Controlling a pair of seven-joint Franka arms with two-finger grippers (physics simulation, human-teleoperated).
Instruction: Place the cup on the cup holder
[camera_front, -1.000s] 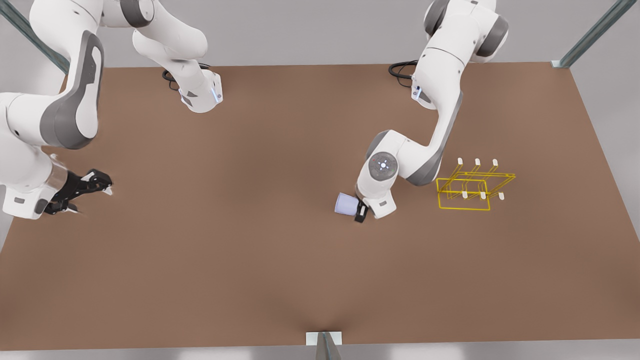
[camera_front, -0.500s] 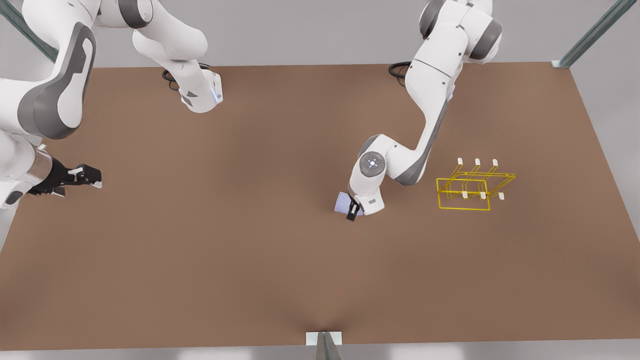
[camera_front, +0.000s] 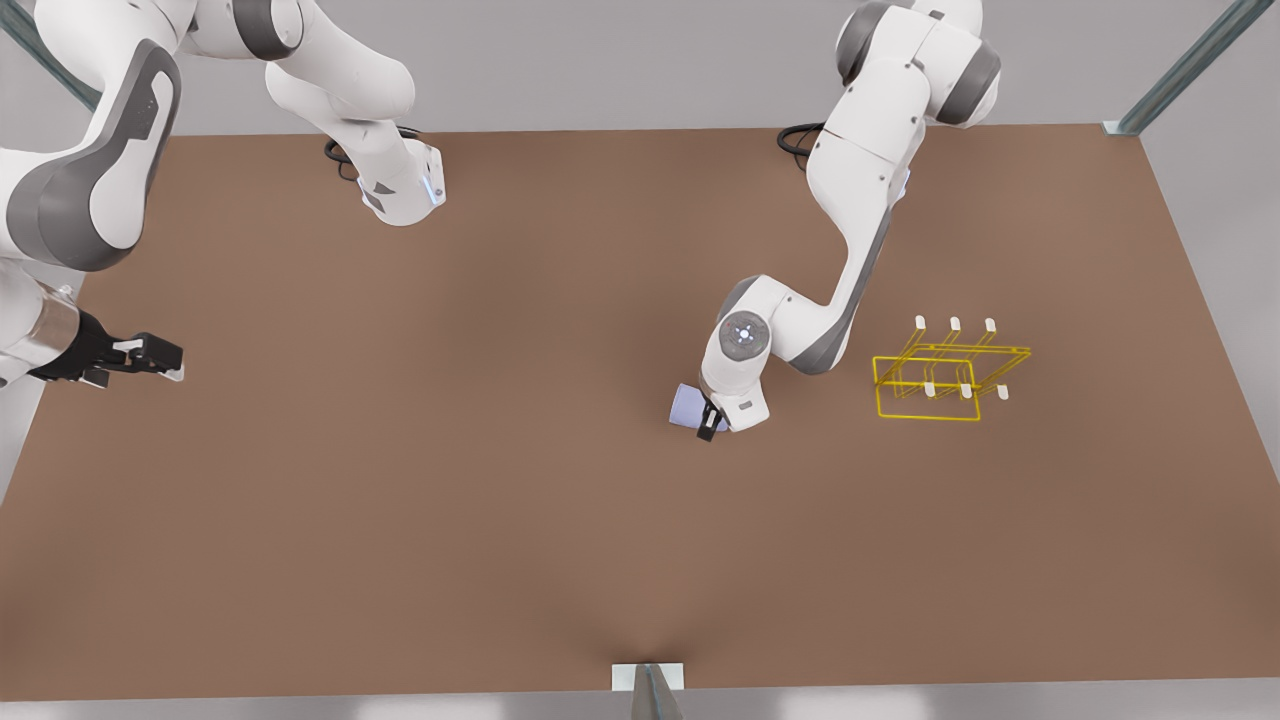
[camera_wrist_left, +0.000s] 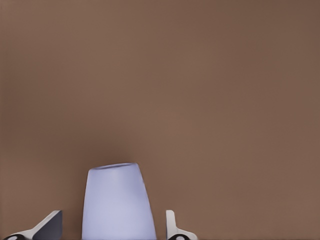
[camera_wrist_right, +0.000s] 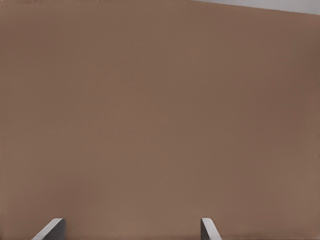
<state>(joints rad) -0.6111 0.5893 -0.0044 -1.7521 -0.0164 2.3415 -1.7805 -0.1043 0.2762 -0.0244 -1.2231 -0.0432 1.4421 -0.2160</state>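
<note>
Table (camera_front: 500, 500): flat, matte brown top, no visible grain, spanning most of the front view.

Cup holder (camera_front: 935, 375): thin yellow wire bent into a box-shaped frame, upright prongs tipped white. It stands on the table toward the front view's right, well apart from the cup.

Cup (camera_front: 688, 407): small, matte lavender-blue, tapered, no handle. It sits near the table's middle, beside the white wrist of the left arm. In the left wrist view the cup (camera_wrist_left: 118, 202) narrows toward its far end and lies between the two fingers.

Left gripper (camera_front: 708, 420): at the cup, fingers (camera_wrist_left: 172, 227) spread to either side of it with a gap visible on each side; no grip yet.

Right gripper (camera_front: 150, 357): black, at the table's edge on the front view's left, arm waiting. Its fingers (camera_wrist_right: 207, 229) stand wide apart over bare table, holding nothing.
</note>
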